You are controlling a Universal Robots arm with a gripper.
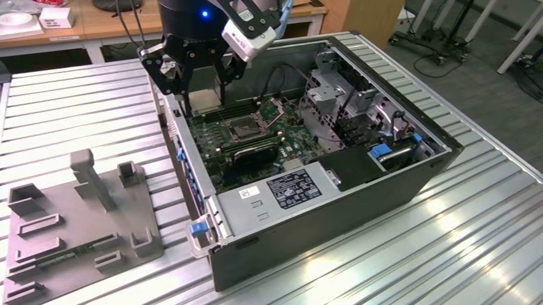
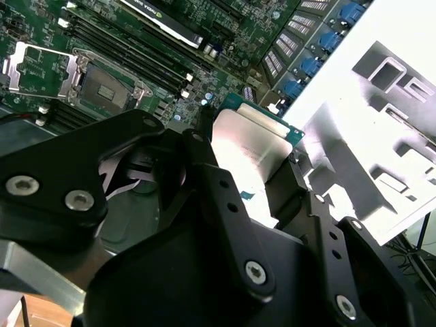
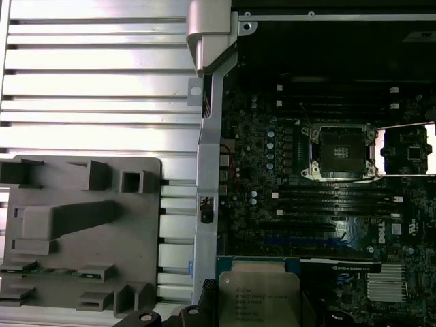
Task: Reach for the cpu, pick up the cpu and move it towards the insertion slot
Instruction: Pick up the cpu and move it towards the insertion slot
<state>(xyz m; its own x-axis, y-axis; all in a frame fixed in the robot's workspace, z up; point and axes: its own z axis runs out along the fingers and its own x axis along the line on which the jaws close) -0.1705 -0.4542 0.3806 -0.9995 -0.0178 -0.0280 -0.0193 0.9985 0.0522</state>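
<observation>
My black gripper (image 1: pixel 200 89) hangs over the far end of the open computer case, shut on the cpu (image 1: pixel 205 100). The cpu is a flat square chip with a silvery top and a green rim, held by its two opposite edges (image 2: pixel 248 146). In the first wrist view the cpu (image 3: pixel 259 297) sits above the motherboard's edge. The insertion slot (image 1: pixel 243 129) is a square socket with a dark centre and a shiny metal frame, its cover plate swung open (image 3: pixel 338 153). It lies a short way from the held chip, lower down inside the case (image 2: pixel 102 88).
The case wall (image 1: pixel 191 190) runs between the motherboard and a grey holder block (image 1: pixel 76 216) on the slatted metal table. A green memory stick (image 1: pixel 63 257) lies in that block. Long black memory slots (image 3: pixel 337 201) flank the socket. Drive cages (image 1: pixel 348 108) fill the case's far side.
</observation>
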